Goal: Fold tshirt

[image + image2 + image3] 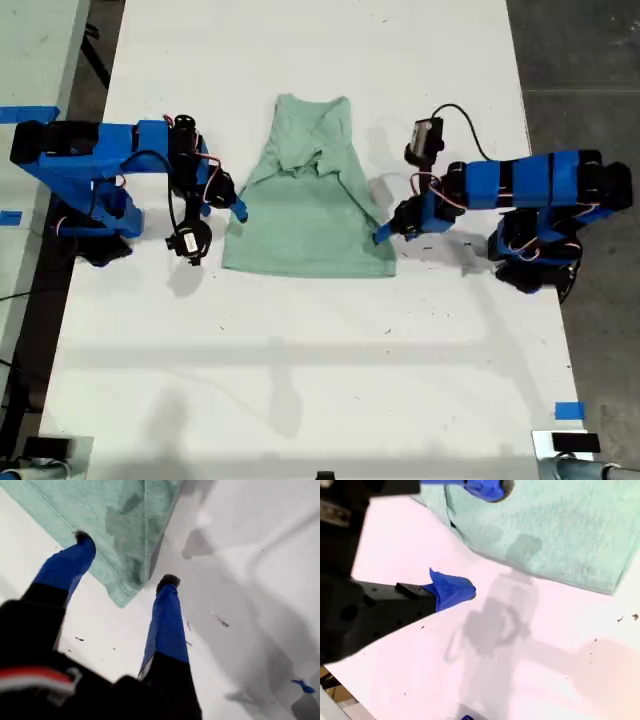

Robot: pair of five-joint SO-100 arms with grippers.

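1. My second gripper (238, 208), a blue two-fingered pincer on the arm at the exterior view's left, is seen with its jaws spread wide (470, 540). Nothing is held. One blue fingertip (487, 487) is seen over the side edge of the cloth; the other (452, 590) is seen over the bare white table top (300, 350). Contact with the cloth cannot be told.

2. The tshirt (310, 215), a plain pale mint-green short-sleeved cotton garment, is laid on the table between the two grippers, just beside each. Its upper part is gathered inward and creased, so the outline is narrow at the end further up the exterior view and wide at the hem. In the second wrist view the cloth (560, 525) is spread just beyond the jaws, with a stitched hem corner off to one side of them.

3. My first gripper (380, 236), the matching blue pincer on the arm at the exterior view's right, is also seen with its jaws well apart (125, 560) and nothing gripped. The other hem corner of the cloth (100, 505) is seen between the two fingers. One fingertip (82, 537) is seen against the cloth; the other (167, 580) is seen over the table, just beside the side edge.

4. A small blue tape marker (568, 410) is fixed to the table, well apart from my first gripper.
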